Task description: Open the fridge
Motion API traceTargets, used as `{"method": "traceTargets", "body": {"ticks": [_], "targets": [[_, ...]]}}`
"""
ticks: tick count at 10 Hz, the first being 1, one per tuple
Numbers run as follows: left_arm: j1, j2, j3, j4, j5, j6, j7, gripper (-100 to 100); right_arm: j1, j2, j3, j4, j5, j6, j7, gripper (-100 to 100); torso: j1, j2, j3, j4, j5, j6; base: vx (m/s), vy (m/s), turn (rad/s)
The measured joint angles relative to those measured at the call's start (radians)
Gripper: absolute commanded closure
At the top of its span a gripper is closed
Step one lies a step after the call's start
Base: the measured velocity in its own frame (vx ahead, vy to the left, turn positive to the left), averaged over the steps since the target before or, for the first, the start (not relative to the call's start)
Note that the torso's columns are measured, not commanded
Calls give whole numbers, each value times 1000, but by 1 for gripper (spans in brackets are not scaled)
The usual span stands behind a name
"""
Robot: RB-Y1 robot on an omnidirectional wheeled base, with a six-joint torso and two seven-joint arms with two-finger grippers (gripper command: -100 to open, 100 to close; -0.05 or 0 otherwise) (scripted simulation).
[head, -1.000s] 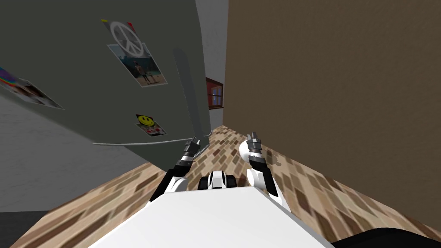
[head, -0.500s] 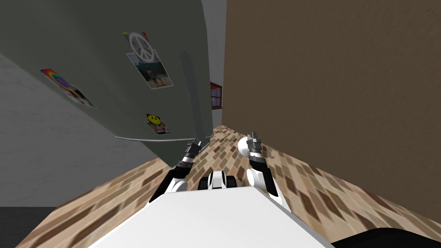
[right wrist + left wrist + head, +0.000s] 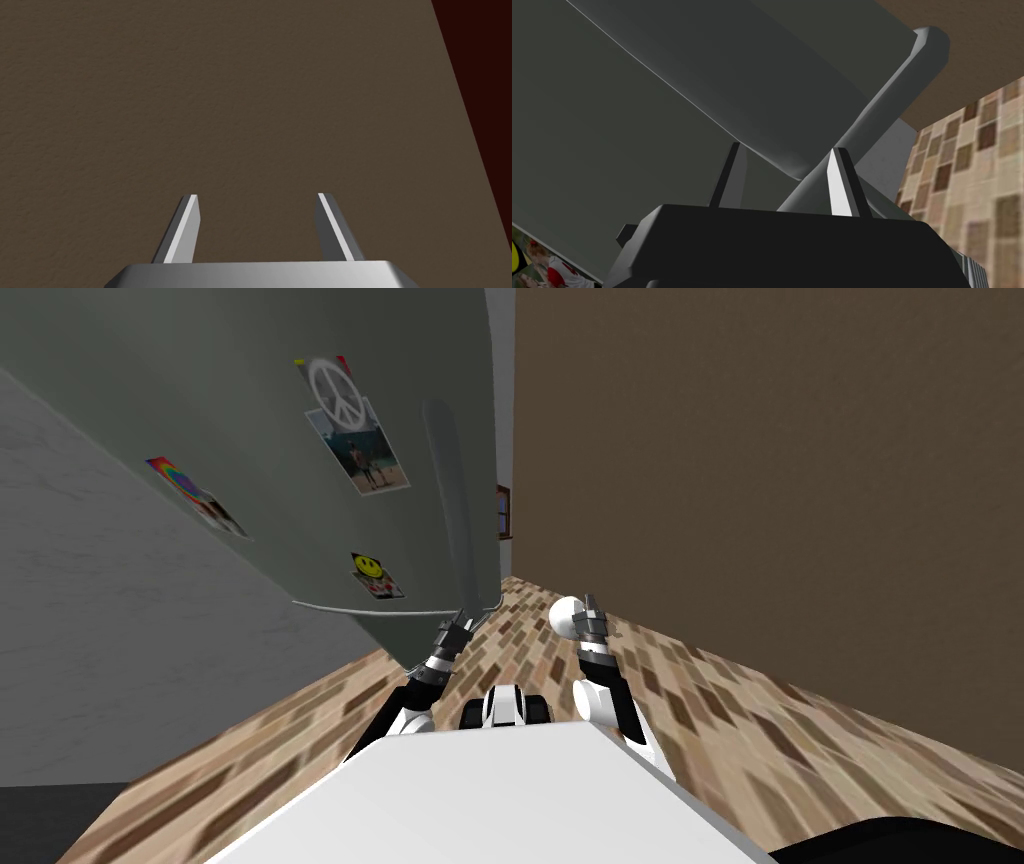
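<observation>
The fridge door (image 3: 250,408) is a dark grey slab with stickers and photos on its face. A long grey handle (image 3: 450,508) runs down its right edge. My left gripper (image 3: 462,618) is at the handle's lower end. In the left wrist view the handle (image 3: 892,85) slants down between the fingers, which stand narrow and press its sides, so the gripper (image 3: 784,150) is shut on it. My right gripper (image 3: 592,606) hangs open to the right above the floor, its fingers (image 3: 186,225) holding nothing.
A brown wall (image 3: 760,488) stands close on the right, leaving a narrow strip of brick-patterned floor (image 3: 720,718) between it and the fridge. A pale grey wall (image 3: 90,618) is at the left. A small red-framed window (image 3: 503,510) shows in the gap.
The fridge door's face has swung and narrowed, its stickers sliding right toward the handle, while the brown wall barely shifted. More grey wall shows at the left. My left gripper stays on the handle.
</observation>
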Motion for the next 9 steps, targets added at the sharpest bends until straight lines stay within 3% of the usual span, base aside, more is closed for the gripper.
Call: {"method": "traceTargets", "body": {"ticks": [5,6,9], "targets": [[-14,77,-51,-12,7,-30,24,100,0,0,0,0,0,0,0,0,0,5,3,2,0,2,-217,149,-112],[-13,85,-61,-15,7,-34,28,-100,0,0,0,0,0,0,0,0,0,5,2,2,0,1,-51,53,81],[18,104,-58,-77,16,-3,24,-100,1,0,0,0,0,0,0,0,-6,-12,-7,-8,0,4,66,-35,61]]}}
